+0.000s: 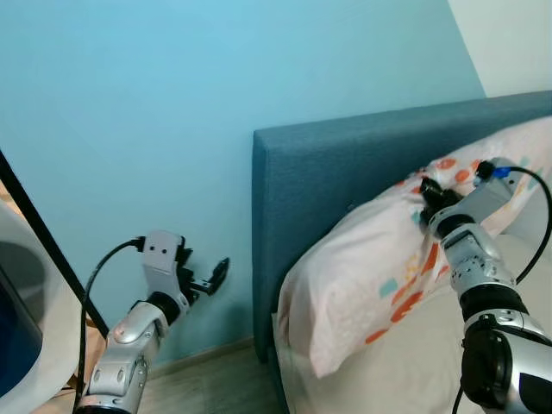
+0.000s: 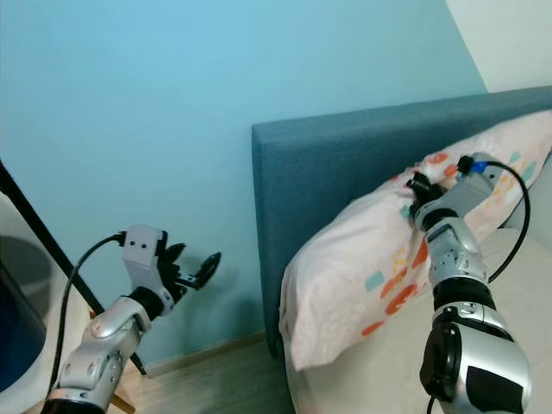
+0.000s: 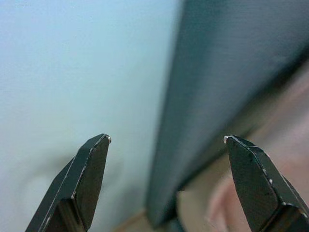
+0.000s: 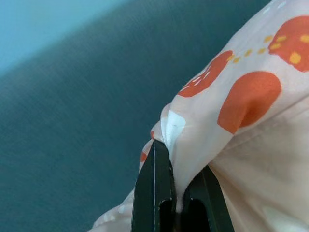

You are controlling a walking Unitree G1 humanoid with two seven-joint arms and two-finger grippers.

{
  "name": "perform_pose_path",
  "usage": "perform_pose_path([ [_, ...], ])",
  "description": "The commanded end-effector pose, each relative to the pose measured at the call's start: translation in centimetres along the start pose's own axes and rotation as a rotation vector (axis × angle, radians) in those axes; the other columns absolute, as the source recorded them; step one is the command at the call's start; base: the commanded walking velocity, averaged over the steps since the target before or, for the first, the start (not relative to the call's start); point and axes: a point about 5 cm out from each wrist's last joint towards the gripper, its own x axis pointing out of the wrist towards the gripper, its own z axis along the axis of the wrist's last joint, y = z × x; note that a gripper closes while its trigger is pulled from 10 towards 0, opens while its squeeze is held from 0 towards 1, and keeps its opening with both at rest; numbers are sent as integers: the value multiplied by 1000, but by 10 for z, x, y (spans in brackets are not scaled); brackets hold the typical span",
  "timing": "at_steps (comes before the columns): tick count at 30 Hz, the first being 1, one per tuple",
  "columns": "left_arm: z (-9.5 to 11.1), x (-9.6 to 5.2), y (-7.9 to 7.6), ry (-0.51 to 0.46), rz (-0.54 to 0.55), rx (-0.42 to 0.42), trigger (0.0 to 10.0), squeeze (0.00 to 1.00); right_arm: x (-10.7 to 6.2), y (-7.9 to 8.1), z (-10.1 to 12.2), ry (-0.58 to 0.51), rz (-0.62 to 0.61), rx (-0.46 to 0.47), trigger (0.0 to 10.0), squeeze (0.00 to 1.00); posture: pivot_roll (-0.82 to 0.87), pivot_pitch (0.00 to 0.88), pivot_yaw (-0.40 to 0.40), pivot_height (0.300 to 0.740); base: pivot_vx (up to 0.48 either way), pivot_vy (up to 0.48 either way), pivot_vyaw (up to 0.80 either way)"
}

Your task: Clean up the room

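Careful: your right hand point(image 4: 176, 193) pinches only a thin fold of the pillow point(image 1: 371, 285) lying against the headboard point(image 1: 345, 172), so a pull may slip it free, while your left hand point(image 3: 166, 183) hangs wide open, empty

Pillow point(image 1: 362, 267) soft cloth; headboard point(image 1: 345, 164) seemingly matt fabric.

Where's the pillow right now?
The pillow lies at the head of the bed, leaning against the blue headboard on the robot's right. The right gripper pinches its top edge.
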Motion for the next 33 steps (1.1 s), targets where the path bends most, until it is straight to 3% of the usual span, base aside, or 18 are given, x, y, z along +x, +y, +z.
perform_pose_path([
  [1, 1, 0, 6, 0, 35, 30, 10000, 0, 1, -1, 16, -66, -3, -2, 10000, 0, -12, 0, -56, 701, 0, 0, 0],
  [9, 1, 2, 9, -3, 57, 42, 10000, 0, -1, -11, 19, -85, -42, 11, 10000, 0, -11, 0, -55, 666, 0, 0, 0],
  [33, -6, -4, 6, 14, 66, 73, 10000, 0, 5, -6, 31, -117, -64, 48, 10000, 0, -1, 26, -60, 601, 0, 0, 0],
])
